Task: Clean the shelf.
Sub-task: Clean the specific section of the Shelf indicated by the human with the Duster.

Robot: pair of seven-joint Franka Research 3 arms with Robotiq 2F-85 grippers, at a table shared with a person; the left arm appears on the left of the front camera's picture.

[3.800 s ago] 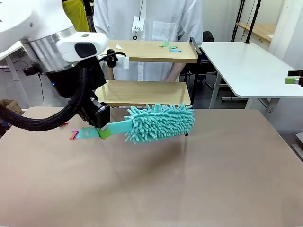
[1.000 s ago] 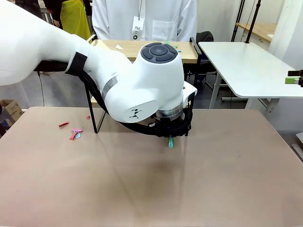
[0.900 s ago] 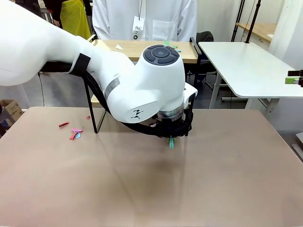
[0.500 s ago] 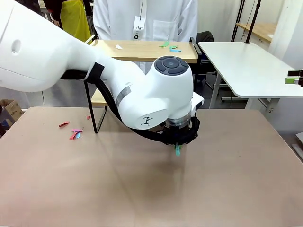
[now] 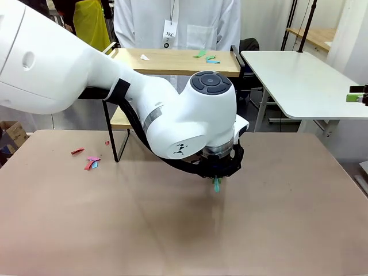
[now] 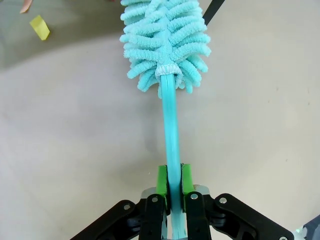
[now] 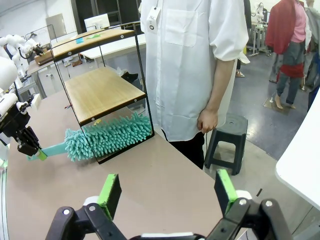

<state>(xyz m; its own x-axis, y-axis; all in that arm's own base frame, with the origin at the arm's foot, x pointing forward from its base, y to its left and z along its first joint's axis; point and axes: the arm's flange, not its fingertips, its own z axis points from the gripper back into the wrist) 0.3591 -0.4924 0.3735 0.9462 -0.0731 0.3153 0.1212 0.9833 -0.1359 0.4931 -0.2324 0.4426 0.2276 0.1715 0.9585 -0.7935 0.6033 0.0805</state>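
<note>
The shelf (image 5: 178, 62) stands at the table's far side, and its top board carries a few paper scraps (image 5: 206, 56). My left gripper (image 6: 171, 178) is shut on the teal handle of a fluffy teal duster (image 6: 165, 40). In the front view the left arm's wrist (image 5: 198, 123) hides that gripper, and only the handle's tip (image 5: 216, 184) sticks out below. In the right wrist view the duster head (image 7: 110, 135) lies on the table under the shelf's lower board (image 7: 100, 87). My right gripper (image 7: 167, 192) is open and holds nothing, well off to the shelf's side.
A person in a white coat (image 5: 175, 23) stands right behind the shelf. Pink and blue scraps (image 5: 89, 161) lie on the table at the left, and a yellow scrap (image 6: 39, 27) lies near the duster head. A white table (image 5: 299, 80) stands at the right, with a dark stool (image 7: 225, 145) near the person.
The left arm has shifted far to the right and down with the duster in its grip. Earlier the duster hung sideways in front of the shelf. The right gripper has stayed open.
</note>
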